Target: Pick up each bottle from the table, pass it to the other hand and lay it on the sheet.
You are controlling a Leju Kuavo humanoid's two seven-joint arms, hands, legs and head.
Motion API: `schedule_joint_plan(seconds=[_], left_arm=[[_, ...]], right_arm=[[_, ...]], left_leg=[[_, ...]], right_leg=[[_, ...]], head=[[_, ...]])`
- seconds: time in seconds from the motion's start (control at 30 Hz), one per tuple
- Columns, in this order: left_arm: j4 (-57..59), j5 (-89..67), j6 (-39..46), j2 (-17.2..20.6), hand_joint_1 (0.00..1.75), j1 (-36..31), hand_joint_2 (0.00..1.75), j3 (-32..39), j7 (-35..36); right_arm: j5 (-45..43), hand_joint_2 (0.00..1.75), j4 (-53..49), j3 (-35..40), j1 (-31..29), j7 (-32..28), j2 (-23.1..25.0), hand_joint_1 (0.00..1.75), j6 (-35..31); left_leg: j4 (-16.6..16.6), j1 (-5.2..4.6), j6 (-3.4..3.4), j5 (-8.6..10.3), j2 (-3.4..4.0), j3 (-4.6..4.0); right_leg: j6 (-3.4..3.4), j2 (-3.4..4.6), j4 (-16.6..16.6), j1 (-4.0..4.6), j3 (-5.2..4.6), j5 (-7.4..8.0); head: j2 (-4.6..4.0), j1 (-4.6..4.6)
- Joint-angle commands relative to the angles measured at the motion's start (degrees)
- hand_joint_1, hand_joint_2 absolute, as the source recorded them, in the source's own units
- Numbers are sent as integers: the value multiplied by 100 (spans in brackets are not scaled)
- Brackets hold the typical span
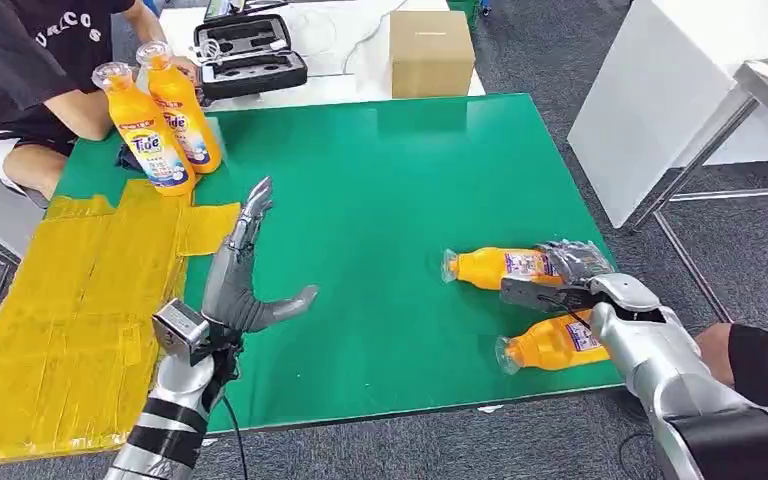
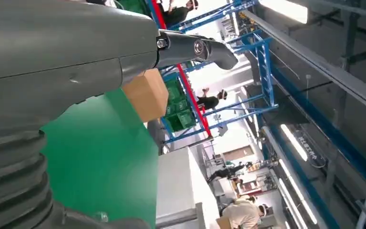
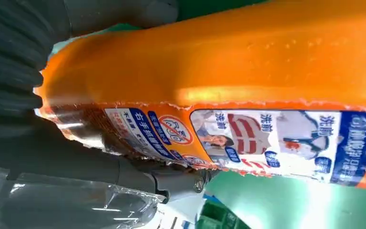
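Two orange bottles lie on the green table (image 1: 390, 180) at the right. My right hand (image 1: 570, 280) grips the farther bottle (image 1: 495, 267) by its base end; in the right wrist view this bottle (image 3: 248, 71) lies between my thumb and fingers (image 3: 100, 167). The nearer bottle (image 1: 550, 345) lies just below my right forearm. My left hand (image 1: 245, 280) is held up open over the table, beside the edge of the yellow sheet (image 1: 70, 300), with nothing in it. Two more orange bottles (image 1: 150, 135) stand upright at the sheet's far end.
A person sits at the far left with a hand by the standing bottles. Beyond the table are a cardboard box (image 1: 432, 52) and an open black case (image 1: 250, 55). A white table (image 1: 680, 90) stands at the right. A dark sleeve (image 1: 760, 365) shows near my right arm.
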Motion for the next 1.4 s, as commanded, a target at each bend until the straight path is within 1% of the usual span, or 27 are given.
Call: schedule_joint_plan(seconds=[0.03,0.07,0.1,0.23,0.27,0.3,0.33,0.37,0.43,0.47,0.5,0.53,0.57,0.6,0.67,0.8,0.87,0.9,0.93,1.0,1.07,1.1,1.17,1.2,1.23,1.3,1.4], left_arm=[[402,34,-1,59,0,-156,175,-61,-185],[365,31,12,52,0,-129,175,-56,-170],[345,23,24,49,0,-115,175,-59,-153],[300,25,97,34,0,-76,175,-79,-91],[305,43,118,33,0,-73,175,-77,-80],[308,53,131,33,0,-71,175,-75,-76],[313,76,162,38,0,-63,175,-73,-67],[311,83,170,40,0,-61,175,-77,-66],[296,105,194,39,0,-51,175,-82,-53],[290,121,203,40,0,-42,175,-84,-45],[288,147,210,45,0,-35,175,-82,-29],[284,155,217,52,0,-28,175,-90,-15],[282,156,238,53,0,-16,175,-88,8],[283,151,261,53,0,-11,175,-87,33],[283,151,261,53,0,-11,175,-87,33],[283,151,261,53,0,-11,175,-87,33],[343,174,343,48,0,-19,175,-79,200],[375,182,359,58,0,-29,175,-95,238],[456,196,374,71,0,-58,175,-112,282],[645,201,395,95,0,-150,175,-155,457],[971,219,369,89,0,-326,175,-186,779],[1151,212,350,82,0,-425,175,-224,817],[1554,194,325,23,0,-650,175,-312,865],[1636,197,319,4,0,-692,175,-337,864],[1754,200,295,-29,0,-784,175,-407,854],[1808,200,277,-58,0,-856,175,-495,849],[1859,236,190,-91,0,-951,175,-577,870]], right_arm=[[193,175,333,185,106,220,374,175,-1443],[215,175,246,92,168,279,463,175,-1906],[241,175,185,62,196,329,511,175,-2042],[216,175,-280,-515,396,419,764,175,-3427],[321,175,-659,-740,509,482,790,175,-3510],[413,175,-1012,-950,639,496,824,175,-3510],[648,175,-1797,-1530,930,417,976,175,-3510],[745,175,-2066,-1782,999,345,1082,175,-3510],[945,175,-2562,-2265,1119,176,1314,175,-3510],[964,175,-2722,-2496,1172,28,1460,175,-3510],[747,175,-2885,-2759,1202,-281,1640,175,-3510],[507,175,-3043,-2964,1254,-586,1823,175,-3510],[393,175,-3124,-3036,1289,-700,1930,175,-3510],[284,175,-3175,-3076,1311,-787,1985,175,-3510],[284,175,-3175,-3076,1311,-787,1985,175,-3510],[284,175,-3175,-3076,1311,-787,1985,175,-3510],[-637,175,-3202,-3207,1374,-1330,2188,175,-3510],[-1005,175,-3252,-3157,1419,-1445,2226,175,-3510],[-1506,175,-3413,-2906,1550,-1483,2234,175,-3510],[-2533,175,-3876,-2399,1819,-1368,2195,175,-3075],[-3525,175,-4051,-2301,1903,-1386,2233,175,-2145],[-3693,175,-4026,-2272,1897,-1383,2253,175,-2021],[-4153,175,-3808,-2171,1810,-1429,2293,175,-1459],[-4289,175,-3726,-2155,1770,-1441,2318,175,-1300],[-4569,175,-3488,-2101,1661,-1449,2345,175,-935],[-4883,175,-3162,-2067,1497,-1445,2408,175,-531],[-5105,175,-2806,-1989,1320,-1502,2473,175,-202]], left_leg=[[-5,5,-7,-11,2,37],[-5,5,-8,-14,3,47],[-8,6,-8,-11,9,41],[1,2,-10,-24,22,48],[-4,2,-7,-12,13,29],[-2,1,-8,-16,13,37],[1,1,-8,-23,17,46],[-3,1,-5,-11,10,24],[-2,1,-6,-14,15,28],[0,1,-8,-22,25,43],[1,1,-6,-14,18,23],[2,0,-9,-22,27,36],[0,0,-7,-14,18,18],[2,1,-9,-19,19,28],[-5,1,-4,-5,2,7],[-2,0,-4,-12,-1,23],[1,0,-4,-16,2,28],[-5,-1,-3,-6,3,13],[-2,1,-6,-17,7,30],[-4,1,-7,-16,4,31],[-4,2,-9,-16,-1,34],[-4,0,-6,-7,-3,15],[-4,0,-5,-4,-3,12],[-1,2,-7,-13,0,31],[0,2,-7,-12,1,30],[0,1,-6,-9,3,22],[8,3,-7,-21,12,44]], right_leg=[[-10,-6,-8,7,38,-9],[-12,-6,-8,7,46,-12],[-10,1,-10,8,40,-7],[-14,12,2,5,42,-15],[-9,7,-2,4,25,-7],[-11,4,0,4,34,-12],[-13,7,4,4,41,-18],[-9,6,1,3,23,-8],[-9,10,2,3,25,-11],[-12,17,4,4,37,-16],[-10,13,6,3,20,-10],[-14,20,10,2,30,-16],[-11,12,6,2,15,-10],[-14,12,9,3,24,-15],[-8,0,1,2,9,-6],[-9,-6,3,2,25,-14],[-10,-4,5,2,29,-17],[-7,1,0,0,13,-7],[-11,2,1,3,31,-15],[-12,-3,1,3,31,-17],[-14,-8,2,4,34,-19],[-10,-7,2,1,16,-11],[-9,-8,2,2,12,-8],[-13,-8,4,4,30,-16],[-12,-7,6,4,27,-14],[-11,-6,7,3,17,-11],[-15,-3,10,6,38,-19]], head=[[0,0],[0,2],[0,2],[0,0],[0,-2],[0,0],[0,0],[0,-2],[0,2],[0,2],[0,2],[0,-2],[0,2],[0,2],[0,2],[0,2],[0,2],[0,2],[0,2],[0,2],[0,2],[0,0],[0,2],[0,2],[0,0],[0,0],[0,0]])
